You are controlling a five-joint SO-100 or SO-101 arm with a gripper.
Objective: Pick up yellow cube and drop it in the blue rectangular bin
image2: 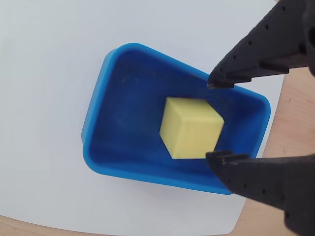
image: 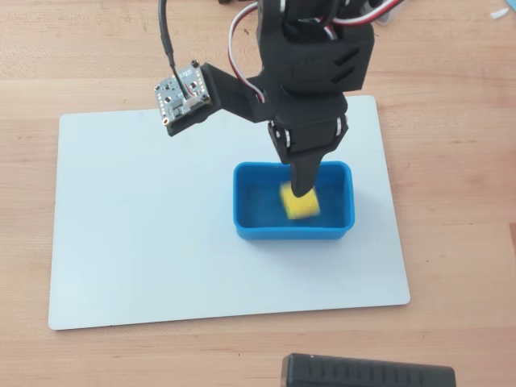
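Observation:
The yellow cube (image: 301, 206) is inside the blue rectangular bin (image: 294, 235), right of its middle in the overhead view, and looks slightly blurred. My gripper (image: 303, 187) hangs over the bin, directly above the cube. In the wrist view the bin (image2: 147, 174) fills the centre and the cube (image2: 189, 129) sits over its floor. My gripper (image2: 212, 120) is open: one fingertip (image2: 219, 81) is above the cube and the other (image2: 221, 160) below it, with small gaps to the cube's faces. Neither finger touches it.
The bin stands on a white mat (image: 161, 226) on a wooden table (image: 459, 161). The wrist camera board (image: 184, 90) juts out left of the arm. A black object (image: 367, 372) lies at the bottom edge.

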